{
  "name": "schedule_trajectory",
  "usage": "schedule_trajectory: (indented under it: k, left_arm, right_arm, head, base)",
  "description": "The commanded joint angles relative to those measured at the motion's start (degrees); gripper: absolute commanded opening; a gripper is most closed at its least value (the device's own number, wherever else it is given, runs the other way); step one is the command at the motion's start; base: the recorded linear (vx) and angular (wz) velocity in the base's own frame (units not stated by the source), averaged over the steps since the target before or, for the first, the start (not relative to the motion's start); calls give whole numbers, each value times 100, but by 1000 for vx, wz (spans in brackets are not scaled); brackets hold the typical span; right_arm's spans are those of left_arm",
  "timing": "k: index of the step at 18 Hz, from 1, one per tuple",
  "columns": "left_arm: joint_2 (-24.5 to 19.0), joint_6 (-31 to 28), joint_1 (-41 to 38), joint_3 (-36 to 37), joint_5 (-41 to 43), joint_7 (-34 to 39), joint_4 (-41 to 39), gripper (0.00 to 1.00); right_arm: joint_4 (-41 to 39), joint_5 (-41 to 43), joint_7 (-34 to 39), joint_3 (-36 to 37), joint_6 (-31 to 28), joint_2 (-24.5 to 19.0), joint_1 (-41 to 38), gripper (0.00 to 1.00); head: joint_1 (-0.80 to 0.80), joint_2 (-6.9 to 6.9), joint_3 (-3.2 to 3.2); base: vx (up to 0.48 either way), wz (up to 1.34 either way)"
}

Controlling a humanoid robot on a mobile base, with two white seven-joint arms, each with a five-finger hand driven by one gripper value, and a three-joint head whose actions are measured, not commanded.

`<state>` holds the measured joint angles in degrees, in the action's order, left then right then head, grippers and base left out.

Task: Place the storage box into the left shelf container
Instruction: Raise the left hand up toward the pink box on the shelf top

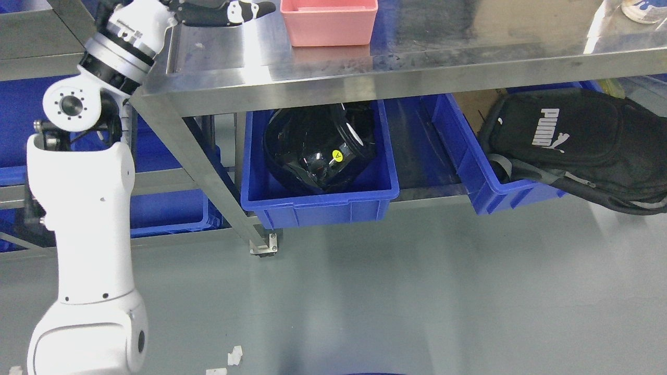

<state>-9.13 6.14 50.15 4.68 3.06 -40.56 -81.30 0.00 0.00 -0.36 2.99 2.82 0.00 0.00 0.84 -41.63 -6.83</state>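
Your left arm (83, 219) rises from the lower left of the head view, bends at its elbow joint and reaches to eleven o'clock, where the left robot hand (224, 13) lies over the stainless steel desk (323, 67). Its dark fingers (250, 10) stretch out nearly flat and point toward three o'clock. They hold nothing, and you see a narrow gap between the fingertips and the box.

The pink storage box (329, 23) stands upright on the desk at twelve o'clock, just beside the fingertips on their three o'clock side. Its open top faces up, and its far rim is cut off by the top edge of the view. The polished steel below it shows a faint pink reflection.

Under the desk, near the centre of the view, you see a blue bin (318, 200) on the lower shelf, holding a glossy black rounded object (312, 146) with a small yellow sticker (336, 154). At three o'clock a second blue bin (479, 172) carries a black Puma bag (573, 140) that spills over its rim toward the right. More blue containers (167, 208) sit on the shelving at nine o'clock, partly hidden behind your arm.

At one o'clock, in the top right corner, a white object with blue marks (643, 10) rests on the desk. Scraps of white paper (234, 355) lie on the grey floor at six o'clock.
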Motion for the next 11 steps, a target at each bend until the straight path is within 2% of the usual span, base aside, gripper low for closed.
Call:
schedule_trajectory:
  k: [1, 7, 11]
  left_arm:
    - [-396, 45, 794, 1544, 1107, -557, 1204, 100]
    - [200, 37, 1084, 1624, 1575, -593, 1730, 99]
    - [746, -25, 1593, 1633, 1935, -628, 2653, 98]
  right_arm:
    - [-100, 123, 19, 0, 8, 100, 26, 100]
    - [-100, 123, 27, 0, 0, 100, 26, 100]
    - [-100, 123, 27, 0, 0, 100, 26, 100]
  head:
    - [0, 0, 0]
    - [0, 0, 0]
    - [0, 0, 0]
  base:
    - [0, 0]
    - [0, 0]
    - [0, 0]
